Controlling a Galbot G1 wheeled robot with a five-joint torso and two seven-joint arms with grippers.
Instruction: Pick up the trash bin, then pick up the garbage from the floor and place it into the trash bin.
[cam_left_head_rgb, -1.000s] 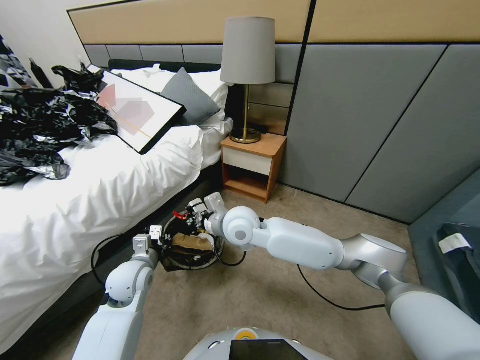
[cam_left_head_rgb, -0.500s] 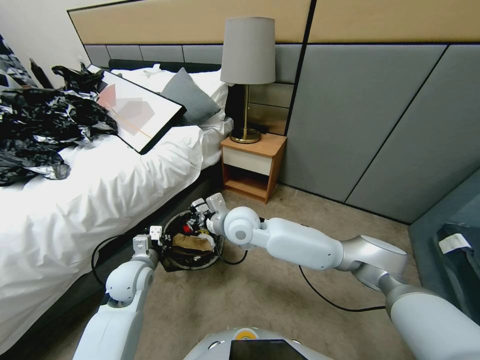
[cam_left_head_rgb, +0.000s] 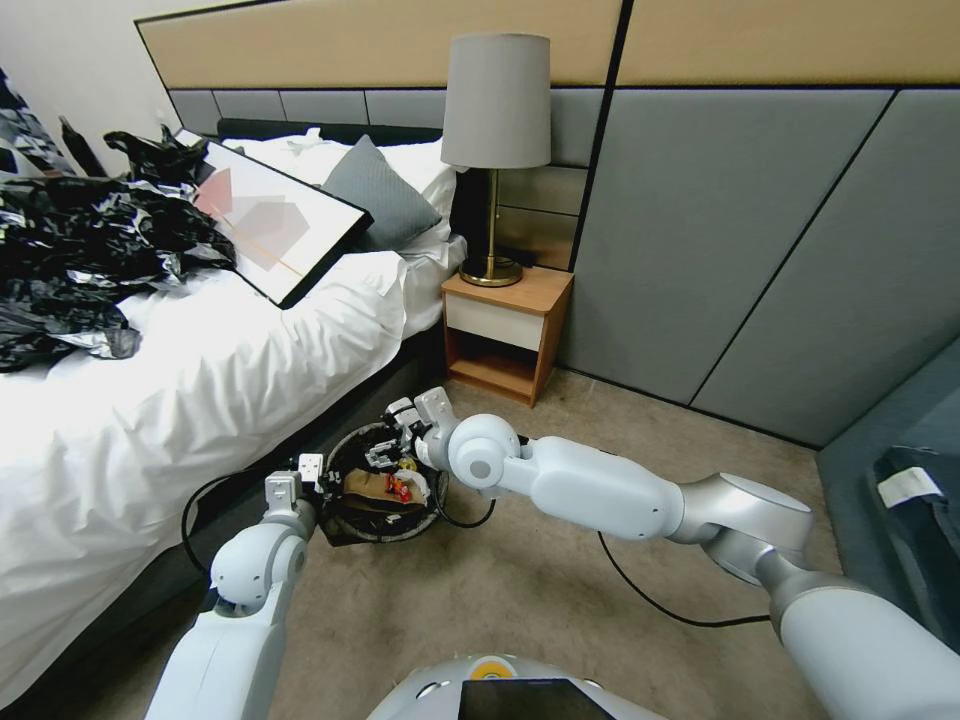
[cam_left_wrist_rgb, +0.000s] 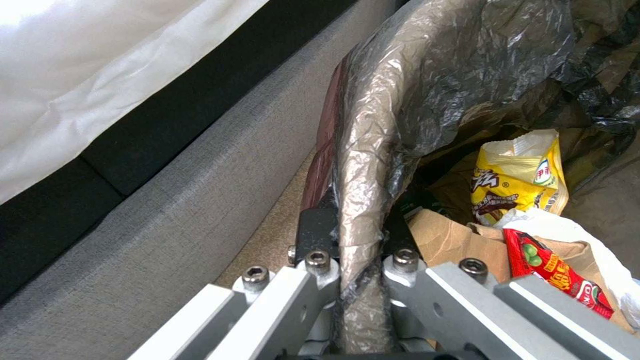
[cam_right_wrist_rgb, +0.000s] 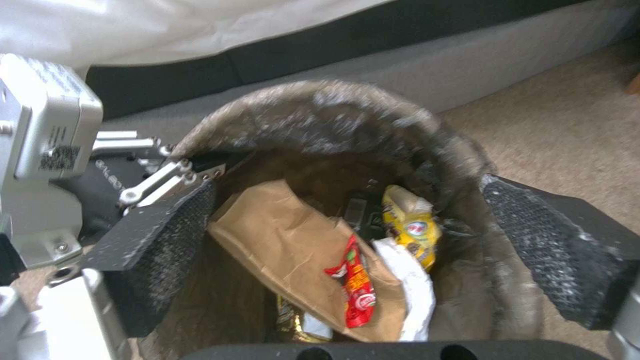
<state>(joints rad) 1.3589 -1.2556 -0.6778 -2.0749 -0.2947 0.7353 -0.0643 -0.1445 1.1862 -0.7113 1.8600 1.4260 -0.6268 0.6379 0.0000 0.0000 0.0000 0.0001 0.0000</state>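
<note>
Right gripper (cam_right_wrist_rgb: 353, 240) spread wide, empty, above small round bin with black liner (cam_left_head_rgb: 340, 527); tiny red wrapper (cam_right_wrist_rgb: 355, 284) lying inside on brown scrap (cam_right_wrist_rgb: 287, 245). Left gripper (cam_left_wrist_rgb: 353, 250) pinching near-left liner rim, steadying bin for drops.

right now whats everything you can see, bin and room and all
trash bin: one, black liner over rim, on carpet beside the bed
brown paper scrap: one, in the bin
red wrapper: one, on the brown scrap
yellow snack wrapper: one, in the bin
white tissue: one, in the bin
black plastic bags: heap, glossy, on the bed
bed: one, white cover
framed picture: one, black frame, lying on the bed
grey pillow: one, at the headboard
lamp: one, grey shade, brass base, on the nightstand
nightstand: one, wood and white
left gripper: shut on the bin's rim
right gripper: open, over the bin
</note>
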